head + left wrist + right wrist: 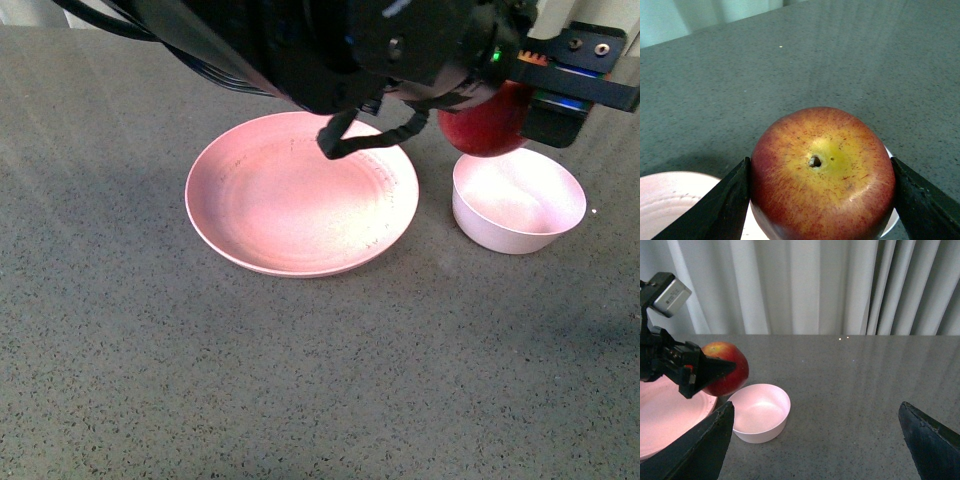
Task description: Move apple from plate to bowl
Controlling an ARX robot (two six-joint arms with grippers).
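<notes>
1. Front view: the left gripper point(510, 100) is reaching in across the top and pinching the apple point(482, 128), which is hanging in the air over the far-left edge of the bowl point(520, 215). I cannot tell from here whether it is clear of the rim. The plate point(300, 200) is sitting just left of the bowl with a narrow gap between them and nothing on it. Both are resting on the grey speckled table point(300, 400). The right gripper is not showing in this view.
2. Left wrist view: two dark fingers point(730, 205) are pressing on opposite sides of the apple. Its stem dip and yellow patch are facing the camera. A thin bit of the bowl's rim is peeking out beneath the apple, and a pink slice of the plate is showing in one corner.
3. Right wrist view: the right gripper point(816, 407) is standing spread wide, gripping nothing, over bare table. Beyond it the left gripper is clamping the apple (dark red side facing here) above the bowl's rim on the plate side, with clear air between apple and bowl. Pale curtains point(815, 285) are hanging behind the table.
</notes>
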